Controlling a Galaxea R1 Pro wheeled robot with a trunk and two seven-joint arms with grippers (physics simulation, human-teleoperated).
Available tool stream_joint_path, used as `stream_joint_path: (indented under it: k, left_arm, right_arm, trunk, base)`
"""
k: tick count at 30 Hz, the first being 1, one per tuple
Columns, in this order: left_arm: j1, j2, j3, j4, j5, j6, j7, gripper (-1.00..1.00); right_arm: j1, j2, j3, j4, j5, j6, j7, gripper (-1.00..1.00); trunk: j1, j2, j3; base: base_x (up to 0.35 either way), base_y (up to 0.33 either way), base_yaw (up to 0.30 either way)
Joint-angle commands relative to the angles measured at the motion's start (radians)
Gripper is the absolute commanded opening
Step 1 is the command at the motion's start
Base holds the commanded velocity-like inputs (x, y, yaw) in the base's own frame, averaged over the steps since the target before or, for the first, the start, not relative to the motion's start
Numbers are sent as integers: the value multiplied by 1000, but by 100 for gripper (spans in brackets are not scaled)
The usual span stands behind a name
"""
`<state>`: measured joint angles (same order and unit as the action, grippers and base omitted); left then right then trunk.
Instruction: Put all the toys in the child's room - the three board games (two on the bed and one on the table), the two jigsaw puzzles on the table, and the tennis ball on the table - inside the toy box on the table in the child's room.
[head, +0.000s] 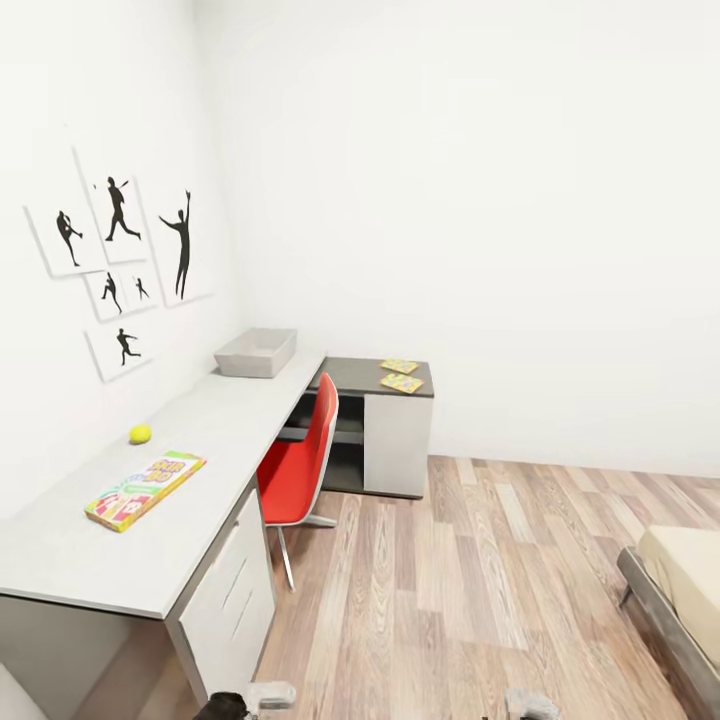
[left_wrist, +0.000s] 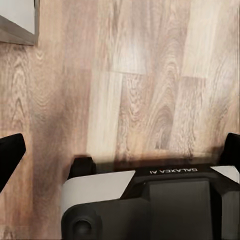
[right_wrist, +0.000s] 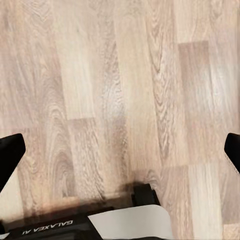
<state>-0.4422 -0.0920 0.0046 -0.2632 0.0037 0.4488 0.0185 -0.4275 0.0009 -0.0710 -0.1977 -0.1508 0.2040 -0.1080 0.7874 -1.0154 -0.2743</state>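
Note:
A yellow-green-red board game (head: 146, 488) lies flat on the light grey table (head: 200, 440) near its front end. The tennis ball (head: 140, 434) rests just behind the game, close to the wall. Further along, the grey toy box (head: 256, 352) stands at the table's far end. Two jigsaw puzzles (head: 401, 375) lie side by side on the dark corner section. A corner of the bed (head: 685, 580) shows at the lower right. My left gripper (left_wrist: 120, 150) hangs open over the wooden floor, holding nothing. My right gripper (right_wrist: 120, 150) is likewise open and empty above the floor.
A red chair (head: 303, 462) is tucked at the table between the white drawers (head: 232, 590) and the corner unit. Wood floor (head: 470, 590) stretches between table and bed. Framed silhouette pictures (head: 120, 260) hang on the left wall. The robot's base (left_wrist: 150, 205) shows beneath both wrists.

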Motion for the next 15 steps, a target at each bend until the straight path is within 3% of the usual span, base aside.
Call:
stream_joint_path:
  k: [1, 4, 8, 9, 12, 15]
  left_arm:
    - [-19, 0, 1, -2, 1, 19, 1, 100]
    - [-103, -1, 3, -15, 2, 83, -1, 100]
    - [-147, 1, 6, -77, 3, 129, -5, 100]
    - [-154, 3, 7, -111, 3, 157, -9, 100]
    - [-161, 8, 8, -160, 4, 202, -23, 100]
    - [-166, 30, 23, -207, 5, 248, -94, 100]
  right_arm:
    - [-15, -2, -8, -3, -10, 20, -4, 100]
    - [-87, -22, -49, -17, -20, 113, -5, 100]
    - [-133, -36, -90, -71, -29, 248, -4, 100]
    - [-142, -37, -103, -115, -31, 304, -3, 100]
    - [-147, -35, -119, -204, -32, 376, -3, 100]
    - [-147, -32, -136, -363, -33, 464, -3, 100]
  trunk:
    - [-4, 6, 2]
    - [-15, 27, 11]
    - [-31, 55, 24]
    - [-35, 62, 27]
    - [-46, 83, 36]
    - [-58, 104, 46]
  base:
    - [0, 0, 0]
    - [0, 0, 0]
    - [0, 0, 0]
    - [0, 0, 0]
    - [0, 0, 0]
    - [0, 0, 0]
